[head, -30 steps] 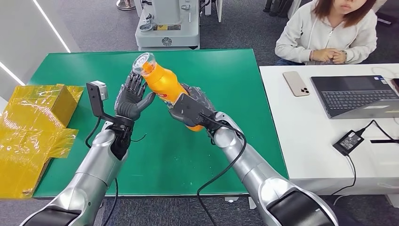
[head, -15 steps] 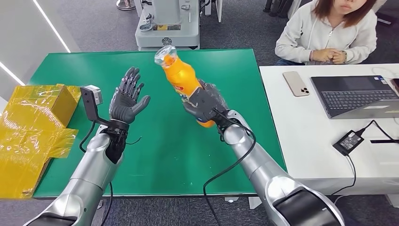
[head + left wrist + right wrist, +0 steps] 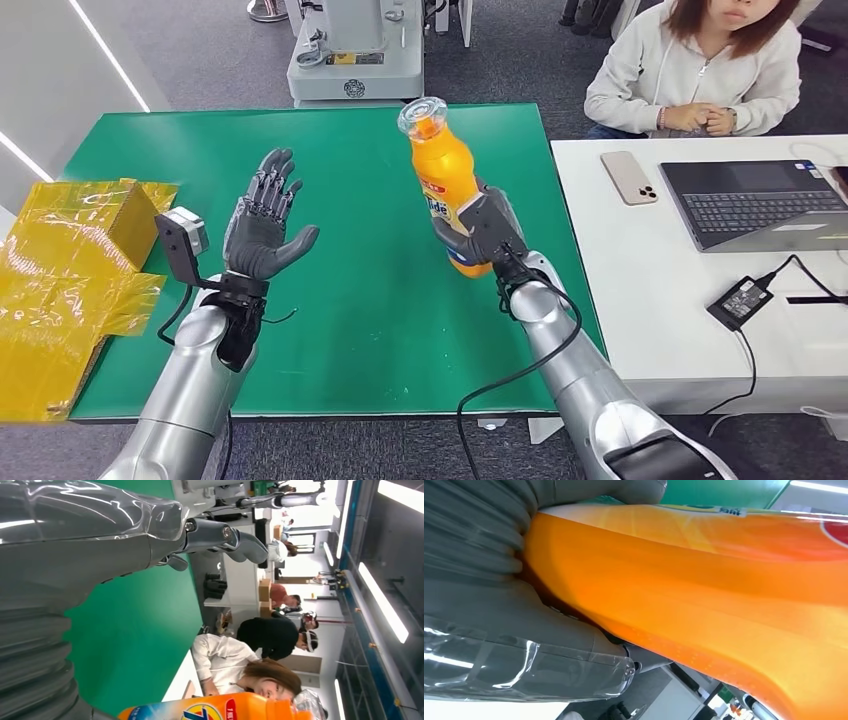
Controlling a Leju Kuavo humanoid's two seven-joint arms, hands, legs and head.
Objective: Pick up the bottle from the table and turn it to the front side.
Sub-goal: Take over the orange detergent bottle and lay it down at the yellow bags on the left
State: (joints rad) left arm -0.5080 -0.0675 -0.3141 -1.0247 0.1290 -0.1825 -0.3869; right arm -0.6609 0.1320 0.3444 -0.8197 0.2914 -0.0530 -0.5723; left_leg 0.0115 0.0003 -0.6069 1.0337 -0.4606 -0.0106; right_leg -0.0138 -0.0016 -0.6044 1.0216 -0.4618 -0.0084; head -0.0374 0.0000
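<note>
A grey floor surrounds the green table (image 3: 350,330), with a white desk (image 3: 650,330) abutting it on the right and a grey machine base (image 3: 355,60) beyond. Above the green surface, the right hand (image 3: 480,228) grips the orange bottle (image 3: 443,170) nearly upright; the left hand (image 3: 262,225) hovers with fingers spread wide, holding nothing.

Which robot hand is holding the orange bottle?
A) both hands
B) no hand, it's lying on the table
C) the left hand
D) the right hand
D: the right hand grips the orange bottle above the green table, while the left hand is spread, holding nothing.
</note>
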